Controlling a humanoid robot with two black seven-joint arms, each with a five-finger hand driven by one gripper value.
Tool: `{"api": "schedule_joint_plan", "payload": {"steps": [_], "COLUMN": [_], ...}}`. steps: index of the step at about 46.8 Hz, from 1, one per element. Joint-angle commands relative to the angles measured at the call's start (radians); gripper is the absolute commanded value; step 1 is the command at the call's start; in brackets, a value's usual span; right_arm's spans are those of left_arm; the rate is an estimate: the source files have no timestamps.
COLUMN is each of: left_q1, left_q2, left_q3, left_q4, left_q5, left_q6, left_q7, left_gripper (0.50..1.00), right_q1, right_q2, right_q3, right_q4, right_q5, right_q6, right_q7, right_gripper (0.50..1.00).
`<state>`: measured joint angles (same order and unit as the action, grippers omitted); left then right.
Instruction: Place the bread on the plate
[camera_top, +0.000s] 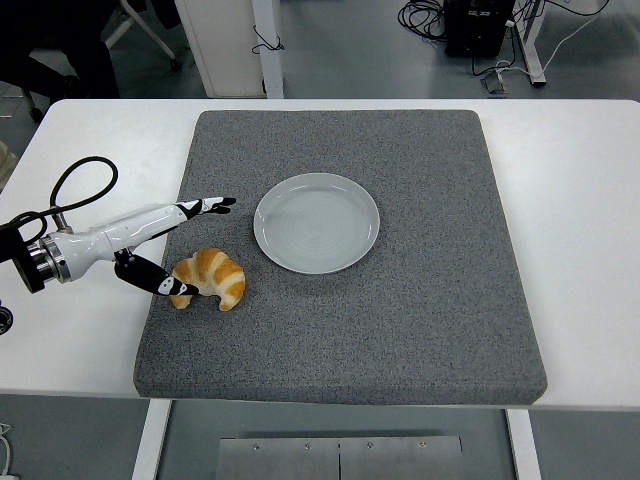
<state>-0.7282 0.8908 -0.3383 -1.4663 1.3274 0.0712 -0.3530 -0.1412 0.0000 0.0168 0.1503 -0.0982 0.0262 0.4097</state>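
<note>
Single high head view, facing forward and down, table (590, 250) near

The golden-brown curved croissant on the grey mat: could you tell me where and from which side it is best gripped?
Probably across its thick middle arch, coming from the left. The golden-brown curved croissant lies flat, tips toward the near edge, and the left hand is open beside its left end, thumb at the crust.
</note>
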Motion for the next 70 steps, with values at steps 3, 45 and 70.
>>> {"api": "schedule_joint_plan", "payload": {"steps": [3,45,70], "left_q1": [0.012,0.038,0.05], "left_q2": [-0.018,-0.118,-0.128], "left_q3": [0.022,0.028,0.028], "left_q4": [0.017,0.129,0.138], "left_q5": [0.021,0.022,0.022], "left_q6": [0.028,0.061,0.068], "left_q7": [0.0,-0.001,-0.004], "left_gripper": [0.937,0.937,0.736], "right_q1": [0.0,0.0,0.0], "right_q2": [0.0,0.0,0.0], "right_q3": [0.0,0.0,0.0], "right_q4": [0.0,0.0,0.0], "right_q5": [0.0,0.0,0.0], "right_q6": [0.0,0.0,0.0], "right_q7": [0.001,0.0,0.001], "right_gripper": [1.0,1.0,1.0]}}
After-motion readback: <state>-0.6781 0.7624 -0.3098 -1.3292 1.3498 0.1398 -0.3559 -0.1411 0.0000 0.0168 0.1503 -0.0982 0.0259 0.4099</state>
